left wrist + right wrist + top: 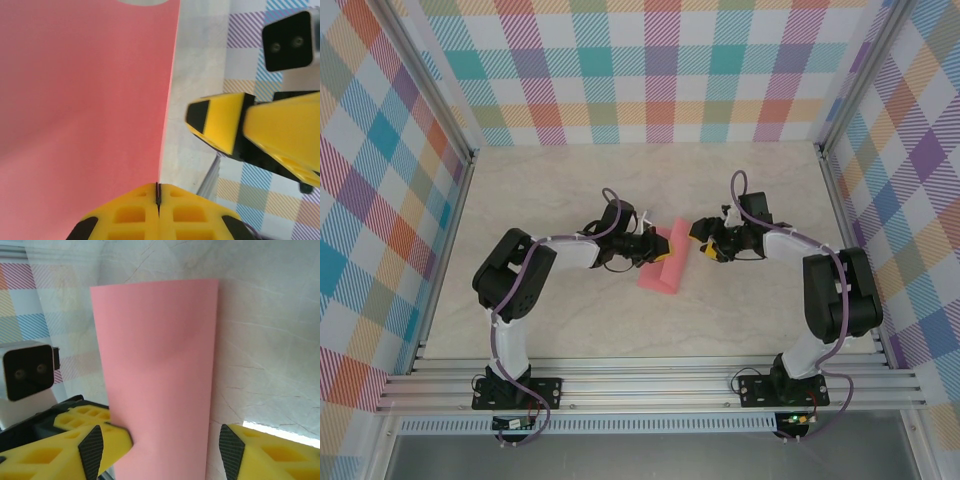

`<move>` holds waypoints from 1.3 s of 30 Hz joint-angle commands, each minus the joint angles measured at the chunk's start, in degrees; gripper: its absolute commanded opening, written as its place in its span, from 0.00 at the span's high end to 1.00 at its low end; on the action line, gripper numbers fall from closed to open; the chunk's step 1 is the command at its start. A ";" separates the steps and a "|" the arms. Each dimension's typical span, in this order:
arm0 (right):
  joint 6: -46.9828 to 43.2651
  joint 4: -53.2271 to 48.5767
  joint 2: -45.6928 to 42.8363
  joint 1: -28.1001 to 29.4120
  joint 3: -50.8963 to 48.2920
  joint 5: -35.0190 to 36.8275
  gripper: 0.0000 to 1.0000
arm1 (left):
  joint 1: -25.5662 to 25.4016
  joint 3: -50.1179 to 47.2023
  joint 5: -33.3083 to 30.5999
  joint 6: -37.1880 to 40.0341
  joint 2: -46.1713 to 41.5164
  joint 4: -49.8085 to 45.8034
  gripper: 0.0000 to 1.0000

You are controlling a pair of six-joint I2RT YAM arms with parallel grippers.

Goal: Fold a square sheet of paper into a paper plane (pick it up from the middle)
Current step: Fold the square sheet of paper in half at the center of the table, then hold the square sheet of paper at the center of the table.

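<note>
The square sheet of paper [665,263] is salmon pink and bent over into a long, narrow shape above the table's middle. My left gripper [653,243] comes at it from the left. In the left wrist view the left gripper [158,200] is shut, its two yellow fingers pressed together on the paper [85,110] at its right edge. My right gripper [699,238] stands open at the sheet's right side. In the right wrist view the paper [157,365] rises between the right gripper's [161,452] spread fingertips, close against the left one [92,450] and apart from the right one [231,450].
The pale marbled tabletop [570,190] lies around both arms. Checked walls [660,70] and metal rails [650,385] enclose it. The left arm's wrist camera [27,372] shows just left of the paper, and the right gripper's yellow fingers [220,120] hang close beside the left gripper.
</note>
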 commanded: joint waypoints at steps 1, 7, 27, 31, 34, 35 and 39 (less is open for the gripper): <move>-2.18 -2.94 2.50 0.83 1.92 -1.96 0.38 | 0.26 -0.64 -3.73 1.83 -2.39 -3.15 0.98; -1.63 -4.15 4.24 2.63 1.98 -0.34 0.40 | 2.52 -2.39 -4.52 -1.13 -3.86 -0.44 0.99; -9.06 -14.76 14.50 5.46 15.23 -1.44 0.39 | 4.25 -5.34 -3.95 -6.01 -3.33 5.09 0.98; -10.28 -16.48 16.79 6.15 17.66 -1.45 0.40 | 4.25 -5.71 -4.22 -6.10 -3.57 5.25 0.98; -10.87 -17.71 17.51 6.63 18.41 -0.19 0.40 | 4.25 -5.84 -4.58 -6.10 -3.69 5.09 0.98; -10.92 -17.78 17.73 6.75 18.42 -0.07 0.40 | 4.25 -5.88 -4.68 -6.01 -3.69 5.09 0.97; -10.91 -18.44 18.74 7.15 18.33 1.33 0.41 | 4.17 -5.69 -4.82 -5.73 -3.68 4.44 0.95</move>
